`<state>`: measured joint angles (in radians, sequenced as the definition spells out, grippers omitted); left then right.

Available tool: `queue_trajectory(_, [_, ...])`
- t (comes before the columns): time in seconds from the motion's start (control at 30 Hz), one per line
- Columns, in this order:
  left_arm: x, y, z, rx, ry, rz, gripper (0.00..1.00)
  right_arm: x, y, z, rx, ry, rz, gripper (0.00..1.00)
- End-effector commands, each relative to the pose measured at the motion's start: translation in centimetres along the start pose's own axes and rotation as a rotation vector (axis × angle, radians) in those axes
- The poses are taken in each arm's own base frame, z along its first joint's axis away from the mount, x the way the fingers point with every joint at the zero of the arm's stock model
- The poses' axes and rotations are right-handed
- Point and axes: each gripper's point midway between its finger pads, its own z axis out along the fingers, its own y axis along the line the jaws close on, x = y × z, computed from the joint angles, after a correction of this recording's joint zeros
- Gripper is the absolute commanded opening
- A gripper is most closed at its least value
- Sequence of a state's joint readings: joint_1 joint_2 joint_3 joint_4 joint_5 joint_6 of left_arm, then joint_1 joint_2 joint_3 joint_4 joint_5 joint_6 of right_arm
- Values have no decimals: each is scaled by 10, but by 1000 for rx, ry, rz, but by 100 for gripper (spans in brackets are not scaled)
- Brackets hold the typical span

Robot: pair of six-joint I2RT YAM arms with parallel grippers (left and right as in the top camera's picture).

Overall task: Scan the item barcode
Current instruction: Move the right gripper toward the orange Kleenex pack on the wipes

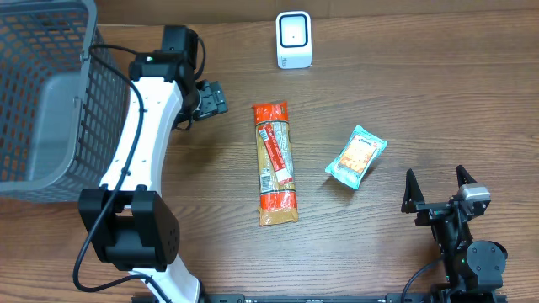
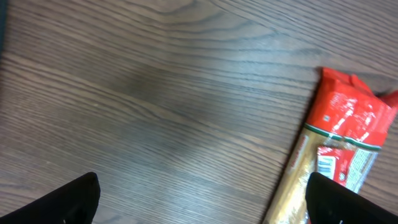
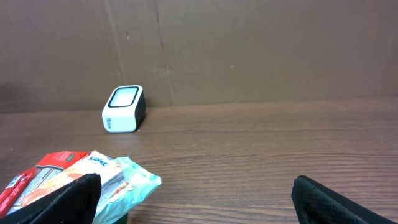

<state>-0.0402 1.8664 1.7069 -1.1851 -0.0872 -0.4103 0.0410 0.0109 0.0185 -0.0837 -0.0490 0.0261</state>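
A long red and orange package lies flat mid-table, a white barcode label facing up. In the left wrist view its red end shows at the right. My left gripper hovers to the left of the package's top end. It is open, with only bare wood between its fingers. A small teal packet lies to the right of the package. The white scanner stands upright at the back centre. My right gripper is open near the front right, apart from the teal packet.
A grey wire basket fills the left side, close behind the left arm. The right wrist view shows the scanner against a brown back wall, with the red package at the lower left.
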Motion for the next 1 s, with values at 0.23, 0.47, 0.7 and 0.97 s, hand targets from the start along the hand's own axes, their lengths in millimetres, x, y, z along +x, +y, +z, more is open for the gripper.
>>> queue_trajectory(0.23, [-13, 17, -12, 4, -41, -27, 100, 3, 2, 0, -10, -1, -1, 100])
queue_trajectory(0.47, [-13, 16, -11, 4, -41, -27, 100, 3, 4, 0, -25, 1, 27, 100])
queue_trajectory(0.7, [-13, 16, -12, 4, -42, -27, 100, -3, 6, 0, -35, -12, 183, 100])
queue_trajectory(0.97, [-13, 16, -12, 4, -42, -27, 100, -59, 11, -21, -27, -16, 262, 100])
